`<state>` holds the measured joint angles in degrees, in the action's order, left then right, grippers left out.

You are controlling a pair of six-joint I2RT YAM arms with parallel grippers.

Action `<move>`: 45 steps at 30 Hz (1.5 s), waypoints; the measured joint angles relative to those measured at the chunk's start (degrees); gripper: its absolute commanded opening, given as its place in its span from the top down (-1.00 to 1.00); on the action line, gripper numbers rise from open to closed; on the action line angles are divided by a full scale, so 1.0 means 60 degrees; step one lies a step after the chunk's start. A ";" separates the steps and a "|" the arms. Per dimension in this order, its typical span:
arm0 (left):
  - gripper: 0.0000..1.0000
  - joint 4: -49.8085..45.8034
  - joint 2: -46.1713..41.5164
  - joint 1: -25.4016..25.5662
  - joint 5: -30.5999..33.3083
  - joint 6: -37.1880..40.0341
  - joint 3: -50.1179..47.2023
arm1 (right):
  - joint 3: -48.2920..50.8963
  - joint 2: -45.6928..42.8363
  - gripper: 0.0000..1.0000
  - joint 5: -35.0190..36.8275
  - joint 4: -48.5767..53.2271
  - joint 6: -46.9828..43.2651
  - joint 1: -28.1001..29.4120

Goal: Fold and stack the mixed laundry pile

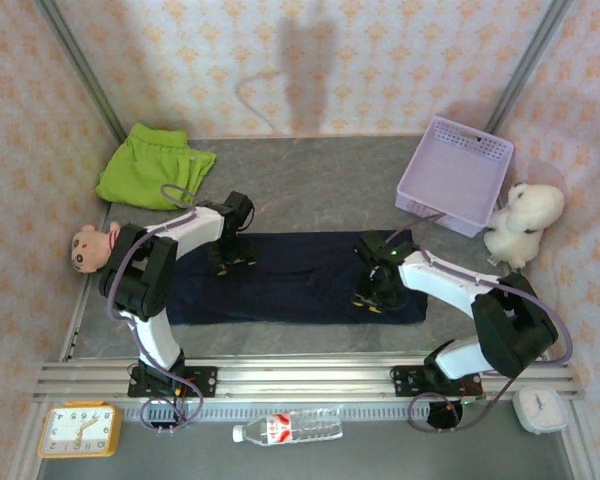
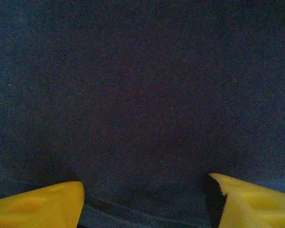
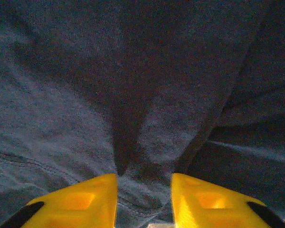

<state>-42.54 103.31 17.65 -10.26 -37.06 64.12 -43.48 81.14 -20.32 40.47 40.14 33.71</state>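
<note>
The dark navy garment point(image 1: 300, 280) lies spread flat across the middle of the table. My left gripper point(image 1: 235, 260) points down onto its left upper part. Its yellow fingers point(image 2: 38, 209) stand wide open on flat navy cloth point(image 2: 142, 95), with nothing between them. My right gripper point(image 1: 370, 300) is down on the garment's right end, near its front edge. Its fingers point(image 3: 85, 202) are closing on a raised, bunched fold of the navy cloth point(image 3: 142, 180). The lime-green garment point(image 1: 145, 165) lies crumpled at the back left, apart from both grippers.
A lavender basket point(image 1: 455, 175) stands at the back right with a white plush toy point(image 1: 525, 220) beside it. A tan plush head point(image 1: 90, 247) lies at the left edge. In front of the rail are an orange clock point(image 1: 78, 430), a water bottle point(image 1: 290, 428) and a white clock point(image 1: 540, 408).
</note>
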 measured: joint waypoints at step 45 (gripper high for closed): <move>-0.01 -0.0324 0.0295 0.0000 0.0062 0.0772 0.0390 | -0.1643 0.1158 0.03 0.1676 0.0645 0.0284 -0.0066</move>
<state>-44.49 105.08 17.65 -9.89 -32.42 66.46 -53.34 88.09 -10.26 44.34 41.85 33.32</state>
